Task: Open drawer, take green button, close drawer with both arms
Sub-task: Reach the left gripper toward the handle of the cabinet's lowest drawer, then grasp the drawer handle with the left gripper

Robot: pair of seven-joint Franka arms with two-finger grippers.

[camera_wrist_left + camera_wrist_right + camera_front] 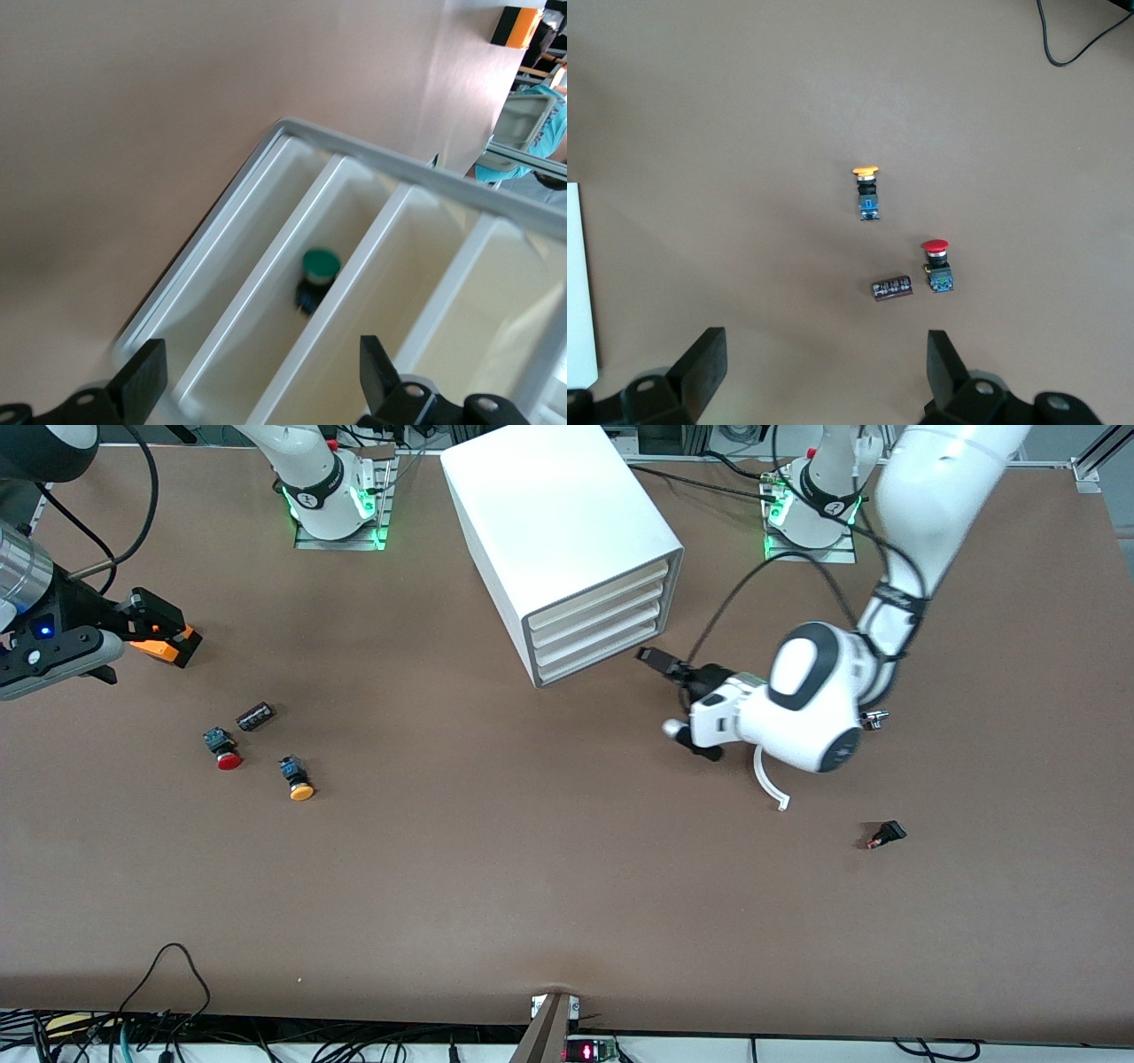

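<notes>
The bottom drawer (595, 662) sits shut in the white cabinet (558, 531) on the table (532, 850), left hand (660, 662) empty and spread before it, so hook its front edge squarely; right hand (164, 633) waits, open, empty.

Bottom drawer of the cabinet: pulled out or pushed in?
Pushed in: the drawer sits flush with the cabinet front in the front view. The left hand hovers open in front of it.
</notes>
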